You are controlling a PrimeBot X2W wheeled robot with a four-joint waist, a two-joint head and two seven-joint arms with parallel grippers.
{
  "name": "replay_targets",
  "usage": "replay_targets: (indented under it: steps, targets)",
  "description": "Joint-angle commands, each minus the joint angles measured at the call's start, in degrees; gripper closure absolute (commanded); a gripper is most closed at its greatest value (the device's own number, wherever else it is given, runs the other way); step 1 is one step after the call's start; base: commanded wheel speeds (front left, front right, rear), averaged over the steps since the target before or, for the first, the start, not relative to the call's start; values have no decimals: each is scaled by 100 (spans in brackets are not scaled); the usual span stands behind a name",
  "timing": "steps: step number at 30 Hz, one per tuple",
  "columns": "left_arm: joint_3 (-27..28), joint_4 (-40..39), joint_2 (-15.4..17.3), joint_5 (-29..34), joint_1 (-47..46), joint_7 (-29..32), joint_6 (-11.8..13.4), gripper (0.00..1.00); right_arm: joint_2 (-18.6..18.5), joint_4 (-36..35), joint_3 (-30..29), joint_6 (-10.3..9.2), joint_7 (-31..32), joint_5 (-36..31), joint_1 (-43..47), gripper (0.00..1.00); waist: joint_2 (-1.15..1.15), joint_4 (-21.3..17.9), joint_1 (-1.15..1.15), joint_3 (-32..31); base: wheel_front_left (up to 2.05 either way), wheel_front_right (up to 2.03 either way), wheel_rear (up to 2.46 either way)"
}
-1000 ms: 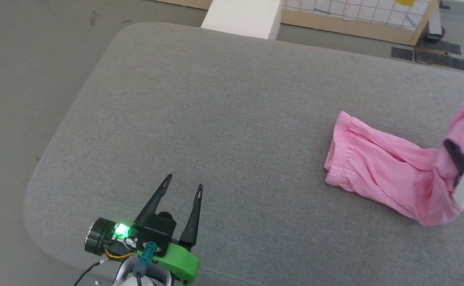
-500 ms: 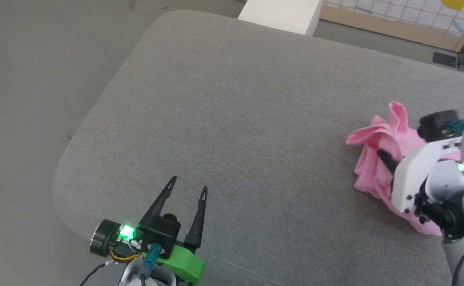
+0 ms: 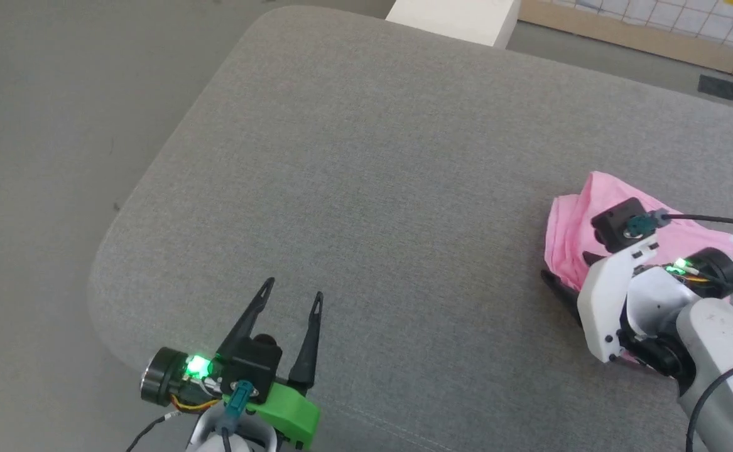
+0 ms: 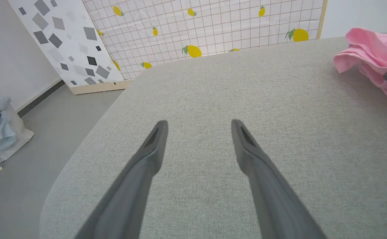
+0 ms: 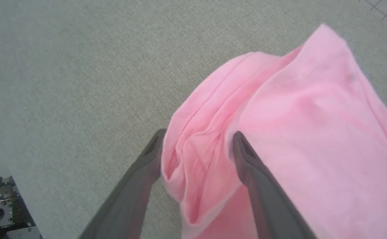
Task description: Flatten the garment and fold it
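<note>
The garment (image 3: 567, 213) is folded over on the grey cushion's (image 3: 372, 157) right side; a fold is straddled by the spread, unclamped right pincer (image 5: 196, 137). The left pincer (image 3: 292, 294), also spread, is held well away

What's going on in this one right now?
The right end effector is at the pink shorts on the grey cushion, its fingers open with a bunched fold of fabric between them. The shorts lie folded over in a compact, somewhat wrinkled bundle. The left end effector is open over bare cushion, well apart from them.
</note>
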Motion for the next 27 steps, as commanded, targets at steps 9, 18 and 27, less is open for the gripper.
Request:
replay_targets:
  steps: [9,18,27]
  targets:
    - [113,7,86,-171,-113,-14,-18,0,-701,-405,407,19,-797,699,-564,0,0,-610,0,-449,0,0,0]
    - [259,-135,260,-336,18,43,43,0,-1717,-807,248,19,-2317,250,-912,0,0,-1226,0,-648,0,0,0]
    - [376,-346,425,-436,187,55,140,0,-1240,-801,-1563,19,-3609,-438,365,0,0,-1580,0,-700,0,0,0]
